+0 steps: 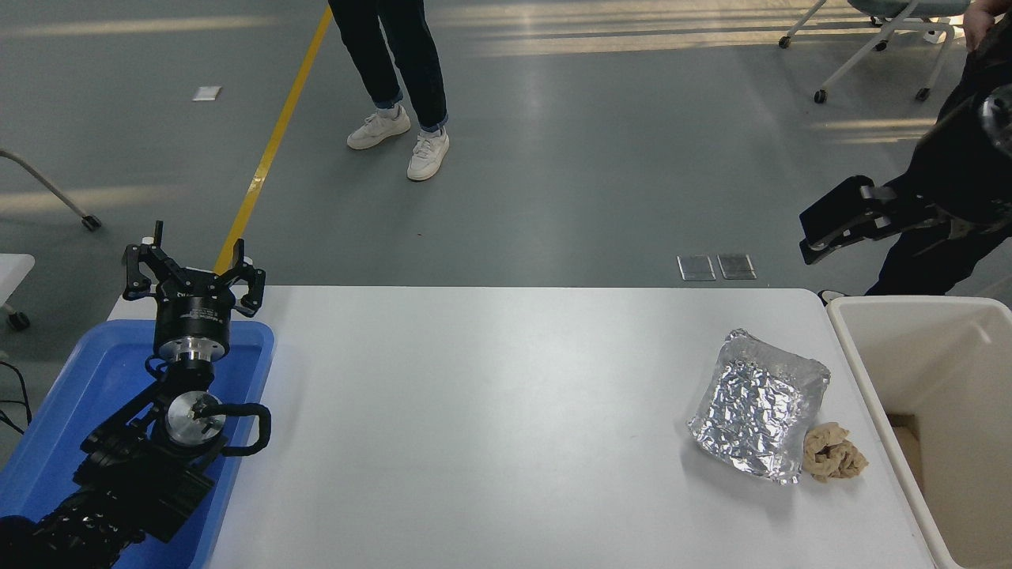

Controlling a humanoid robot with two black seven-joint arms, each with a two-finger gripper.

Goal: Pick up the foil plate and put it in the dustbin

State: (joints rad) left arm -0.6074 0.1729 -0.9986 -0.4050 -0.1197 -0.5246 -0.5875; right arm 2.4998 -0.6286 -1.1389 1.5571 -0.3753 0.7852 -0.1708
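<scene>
The foil plate (759, 405) is a shiny, crinkled silver square tray. It lies flat on the white table (490, 411) near its right end, with a tan paper wad touching its right edge. The dustbin (858, 359) is a large cream bin standing right against the table's right edge. My right gripper (830, 221) is raised high at the upper right, well above and behind the plate and the bin, with nothing seen in it. My left gripper (190, 273) is parked at the lower left over the blue tray, open and empty.
A small tan crumpled paper wad (834, 452) lies just right of the plate, between it and the bin. A shallow blue tray (237, 348) sits at the table's left end. A person's legs (399, 71) stand on the floor beyond the table.
</scene>
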